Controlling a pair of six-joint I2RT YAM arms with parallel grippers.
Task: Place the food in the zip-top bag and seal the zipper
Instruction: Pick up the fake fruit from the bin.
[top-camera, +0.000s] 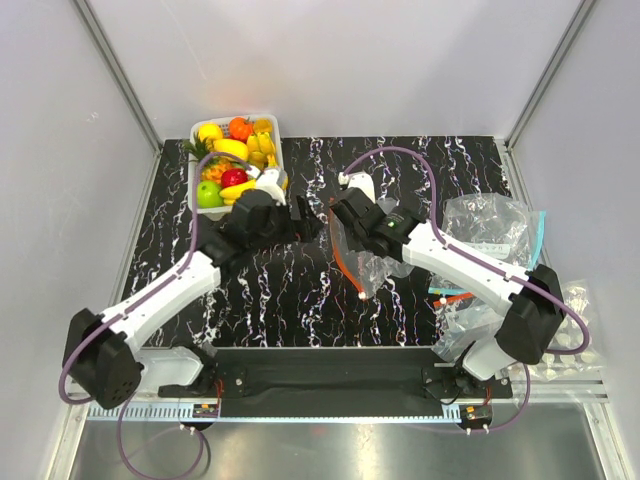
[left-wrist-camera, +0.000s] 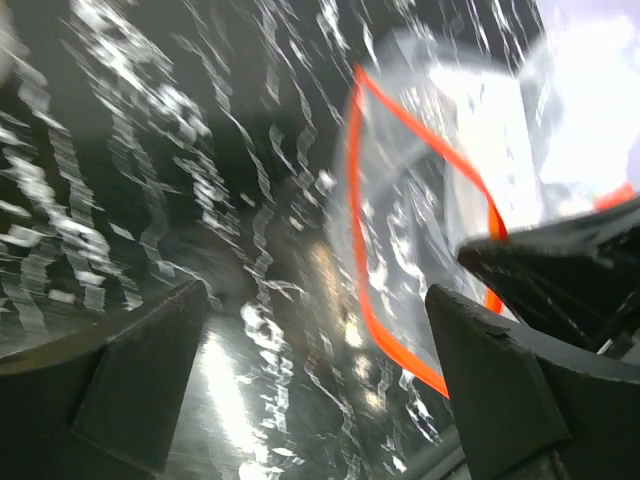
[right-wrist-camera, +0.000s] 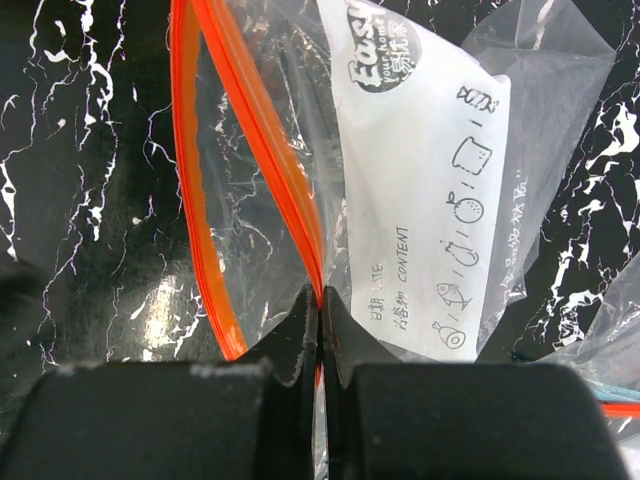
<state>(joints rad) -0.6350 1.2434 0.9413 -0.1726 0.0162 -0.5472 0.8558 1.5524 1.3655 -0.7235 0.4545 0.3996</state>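
Mid-frame, the right tool is clenched on the orange-red zipper strip of the clear thin plastic bag, its mouth gaping over the black marbled desk. The left tool stands released beside it. Upper left, a white plastic basket holds the glossy toy fruits.

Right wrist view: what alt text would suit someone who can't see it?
The right gripper pinches the orange-red zipper of a clear zip-top bag, its mouth gaping over a black marbled table. A white printed patch shows food icons.
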